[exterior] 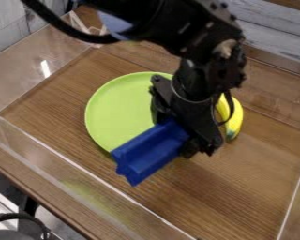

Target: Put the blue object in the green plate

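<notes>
The blue object (142, 157) is a ridged royal-blue block, tilted, with its far end clamped between the black fingers of my gripper (190, 139). Its near end hangs over the wooden tabletop, just off the plate's near rim. The gripper points steeply down and is shut on the block. The green plate (119, 108) lies flat to the left of the gripper, and the arm hides its right edge.
A yellow banana (232, 116) lies right of the plate, partly hidden behind the gripper. Clear plastic walls (40, 150) fence the wooden table (240, 187) on the left and front. The black arm (165, 28) reaches in from the top.
</notes>
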Motion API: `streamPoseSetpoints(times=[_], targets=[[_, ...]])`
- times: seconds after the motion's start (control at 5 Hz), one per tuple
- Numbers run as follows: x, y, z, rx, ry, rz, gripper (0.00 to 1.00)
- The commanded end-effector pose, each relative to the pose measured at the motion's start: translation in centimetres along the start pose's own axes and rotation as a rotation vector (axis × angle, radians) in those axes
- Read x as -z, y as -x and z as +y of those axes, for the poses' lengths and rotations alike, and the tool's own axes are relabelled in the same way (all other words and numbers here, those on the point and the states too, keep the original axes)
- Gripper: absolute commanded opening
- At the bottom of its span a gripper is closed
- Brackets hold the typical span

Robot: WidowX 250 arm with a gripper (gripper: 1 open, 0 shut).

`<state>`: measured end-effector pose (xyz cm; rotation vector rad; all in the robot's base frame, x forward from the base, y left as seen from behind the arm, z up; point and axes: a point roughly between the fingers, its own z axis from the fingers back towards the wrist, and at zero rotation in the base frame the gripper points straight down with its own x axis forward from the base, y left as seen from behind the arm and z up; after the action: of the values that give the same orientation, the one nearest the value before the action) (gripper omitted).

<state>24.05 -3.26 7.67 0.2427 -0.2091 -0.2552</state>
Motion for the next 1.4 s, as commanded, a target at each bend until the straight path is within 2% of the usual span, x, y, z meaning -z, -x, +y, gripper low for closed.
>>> streamPoseSetpoints(times=[0.0,0.6,0.8,1.2], targets=[[-1.4,-1.0,1.0,-0.030,-0.007,-0.072,0.00],[-1.7,-0.9,1.8,-0.056,-0.006,-0.096,0.00],[-1.5,-0.9,1.8,-0.060,-0.003,-0.099,1.00],[-0.6,-0.6,1.8,-0.056,0.003,-0.092,1.00]])
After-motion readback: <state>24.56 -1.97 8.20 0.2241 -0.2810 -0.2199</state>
